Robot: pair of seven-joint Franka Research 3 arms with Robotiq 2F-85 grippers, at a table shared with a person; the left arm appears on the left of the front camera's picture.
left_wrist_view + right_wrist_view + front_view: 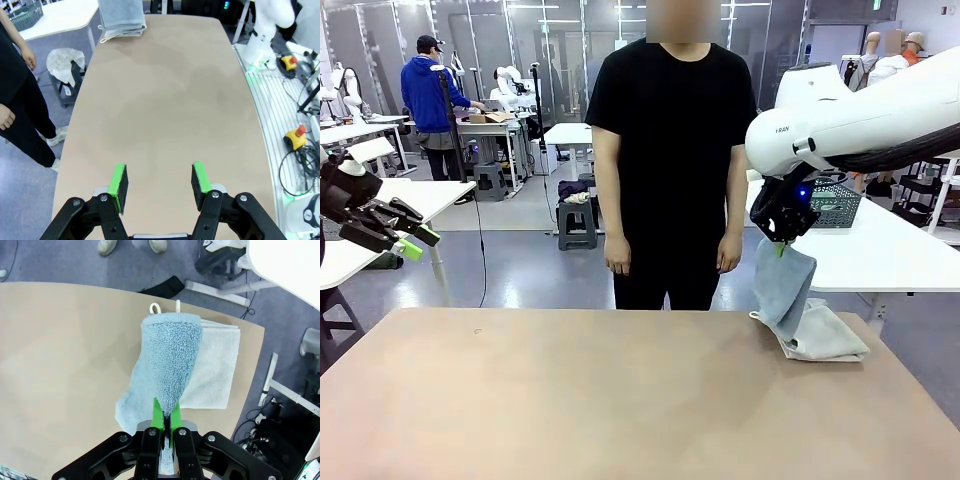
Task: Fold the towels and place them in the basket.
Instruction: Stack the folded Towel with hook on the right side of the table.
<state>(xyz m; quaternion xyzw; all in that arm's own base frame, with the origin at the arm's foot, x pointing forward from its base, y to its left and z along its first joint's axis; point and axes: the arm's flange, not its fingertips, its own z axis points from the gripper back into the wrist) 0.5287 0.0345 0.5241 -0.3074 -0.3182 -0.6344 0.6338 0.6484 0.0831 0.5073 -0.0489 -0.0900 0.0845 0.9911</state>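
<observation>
Behind the tan table [570, 400] we see a workshop hall with grey floor, white tables and other people farther off. On the table's far right corner lies an off-white towel [830, 335], folded flat, and a light blue towel [788, 285] hangs over it, its lower end resting on the off-white one. Our right gripper [781, 240] is clamped on the top of the light blue towel, the jaws drawn together with the cloth pinched between the green pads; the right wrist view shows the terry cloth running from the fingertips [157, 412] down to the off-white towel, draped in a narrow fold. A dark basket [835, 203] with mesh sides stands on a white table behind our right arm, well apart from the towels. Our left gripper [408, 238] hovers above the table's left end, holding nothing; its wrist view shows the two green pads [119, 181] standing apart over bare tabletop. A person in a black shirt [670, 140] stands at the far side, middle, with both hands hanging at the sides, touching nothing.
</observation>
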